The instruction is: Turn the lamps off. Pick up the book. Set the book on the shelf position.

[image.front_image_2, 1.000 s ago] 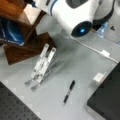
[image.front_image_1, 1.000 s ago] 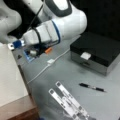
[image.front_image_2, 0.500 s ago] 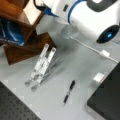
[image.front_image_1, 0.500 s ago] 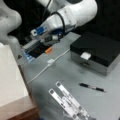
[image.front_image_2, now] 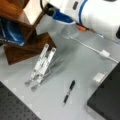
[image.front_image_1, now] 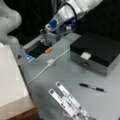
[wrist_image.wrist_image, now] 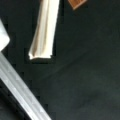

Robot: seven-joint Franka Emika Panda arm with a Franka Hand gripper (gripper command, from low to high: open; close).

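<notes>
The gripper point(image.front_image_1: 47, 33) sits at the far edge of the grey table point(image.front_image_1: 75, 75), beyond the white cable point(image.front_image_1: 47, 66) and to the left of the black-topped metal box point(image.front_image_1: 97, 51); how wide it stands, I cannot tell. In a front view, the book point(image.front_image_1: 10, 80) lies flat on the reddish wooden shelf block point(image.front_image_1: 18, 108), left of the cable. A pen point(image.front_image_1: 91, 87) lies in front of the box, and the folded metal stand point(image.front_image_1: 67, 101) nearer still.
</notes>
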